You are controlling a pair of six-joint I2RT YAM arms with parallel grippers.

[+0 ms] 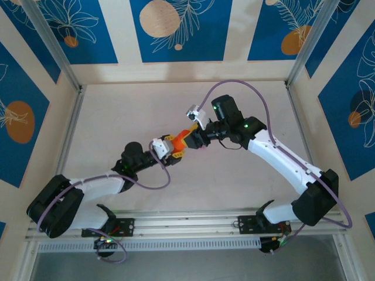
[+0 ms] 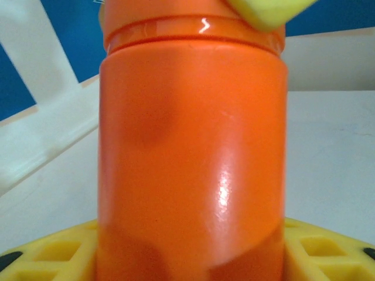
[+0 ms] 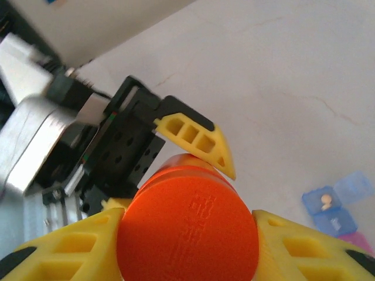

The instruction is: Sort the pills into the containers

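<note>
Robot lab cell, alu frame (image 1: 53, 47), blue printed wall panels (image 1: 205, 41), white tabletop (image 1: 129, 117)

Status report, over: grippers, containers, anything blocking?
Left gripper, right gripper: jaws shut on orange bottle, body and cap. Pill box on table, one section open.

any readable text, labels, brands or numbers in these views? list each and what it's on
No text can be read.
orange bottle cap: raised lettering across its top, too blurred to read.
pill box: faint mark on a blue lid, too small to read.
orange bottle: no label or print on the side seen from the left wrist.
</note>
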